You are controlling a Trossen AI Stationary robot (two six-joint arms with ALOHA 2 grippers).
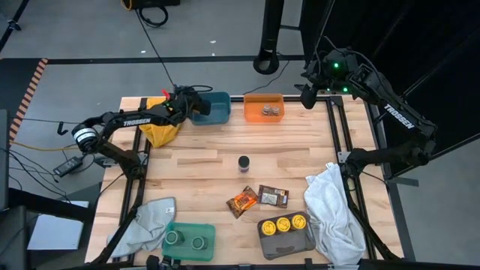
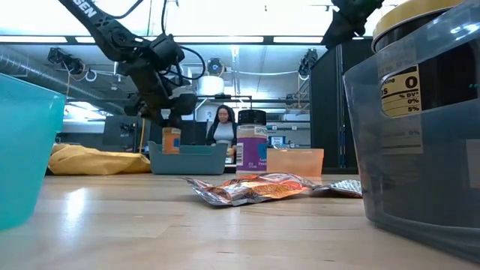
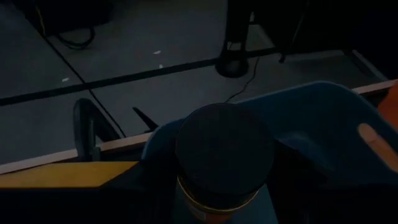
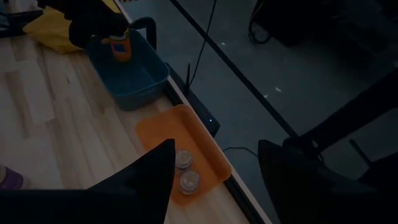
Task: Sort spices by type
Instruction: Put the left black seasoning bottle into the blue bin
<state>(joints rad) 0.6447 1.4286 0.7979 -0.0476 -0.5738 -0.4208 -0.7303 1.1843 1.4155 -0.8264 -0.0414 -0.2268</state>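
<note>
My left gripper [image 1: 193, 102] reaches from the table's left over the blue bin [image 1: 219, 112] at the far edge, shut on a spice jar [image 4: 119, 47] with a dark lid and an orange label. My right gripper [image 4: 217, 149] hangs open and empty, high above the far right corner. An orange tray [image 1: 255, 114] holds two grey-lidded jars [image 1: 270, 111]. One dark-lidded jar [image 1: 244, 163] stands alone mid-table. An orange packet [image 1: 242, 200] and a brown packet [image 1: 273, 196] lie flat nearer the front. My left gripper holds the jar by its upper end, at the dark lid [image 3: 224, 152], one finger on each side. The fingers slant down from the table's left. The jar hangs from the gripper at the blue bin, not yet set down; its bottom is in view.
A grey tray [image 1: 264, 238] with three yellow-lidded jars and a green tray [image 1: 187, 231] with two green-lidded jars stand at the front. A yellow cloth [image 1: 161, 129] lies beside the blue bin, a white cloth [image 1: 330, 210] front right, a grey cloth [image 1: 146, 221] front left.
</note>
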